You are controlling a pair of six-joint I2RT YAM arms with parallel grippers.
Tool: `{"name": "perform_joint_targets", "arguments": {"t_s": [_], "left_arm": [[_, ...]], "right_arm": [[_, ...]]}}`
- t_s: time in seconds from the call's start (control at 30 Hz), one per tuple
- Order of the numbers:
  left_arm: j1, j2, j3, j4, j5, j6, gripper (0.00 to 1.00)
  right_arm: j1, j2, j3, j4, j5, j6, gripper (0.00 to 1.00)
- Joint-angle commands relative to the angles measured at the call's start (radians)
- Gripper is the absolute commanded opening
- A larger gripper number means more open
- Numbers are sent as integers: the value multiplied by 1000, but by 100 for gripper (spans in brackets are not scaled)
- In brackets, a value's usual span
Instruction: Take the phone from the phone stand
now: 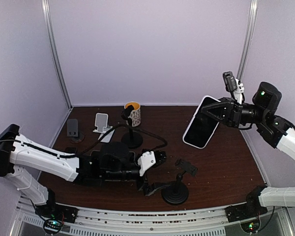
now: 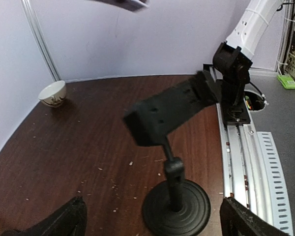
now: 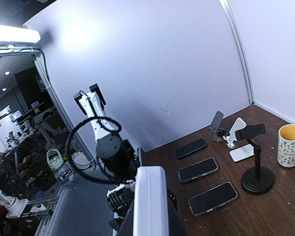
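Top external: right hand point(image 1: 215, 109) clutches phone point(image 1: 200, 130) aloft | left hand point(image 1: 156, 173) released by phone stand point(image 1: 176, 191) | right wrist alone: three flat phones point(image 3: 198, 169)

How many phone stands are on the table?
4: grey stand and white stand back left, tall black stand beside the mug, front black stand at the near edge. More may be hidden.
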Motion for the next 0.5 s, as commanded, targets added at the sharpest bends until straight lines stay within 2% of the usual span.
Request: {"name": "perform_joint_targets", "arguments": {"t_s": [0.0,0.17,0.47], "left_arm": [[-70,87,38,127,-187,-116,97],[-144,190,54,274,-290,-106,87],[-151,289,58,447,-240,-50,60]], "right_arm": [[-62,-66,2,4,78,4,0],[-111,-91,-13,10,100,34,0],[-122,-69,-31,33,94,56,0]]}}
